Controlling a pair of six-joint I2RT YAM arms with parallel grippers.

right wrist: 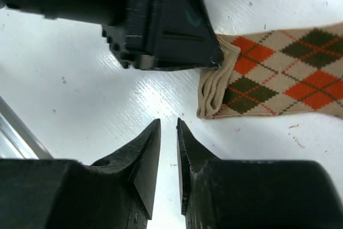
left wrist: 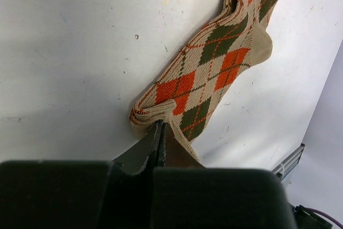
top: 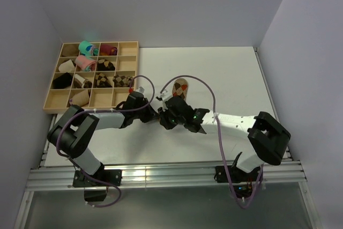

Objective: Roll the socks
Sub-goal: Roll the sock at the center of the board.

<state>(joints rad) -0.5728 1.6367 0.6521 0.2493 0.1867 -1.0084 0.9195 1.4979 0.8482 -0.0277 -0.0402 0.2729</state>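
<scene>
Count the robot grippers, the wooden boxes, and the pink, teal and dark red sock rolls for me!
Grippers: 2 (left gripper shut on the argyle socks, right gripper nearly shut)
Wooden box: 1
Pink roll: 1
Teal roll: 1
Dark red roll: 1
Total: 6

The socks (top: 181,87) lie on the table (top: 230,73) near its middle, their length running from 6 to 12 o'clock. The left fingers (left wrist: 142,156) pinch their 6 o'clock end. The right fingers (right wrist: 144,154) stand just beside, not touching. A tray (top: 127,51) sits at 10 o'clock.
</scene>
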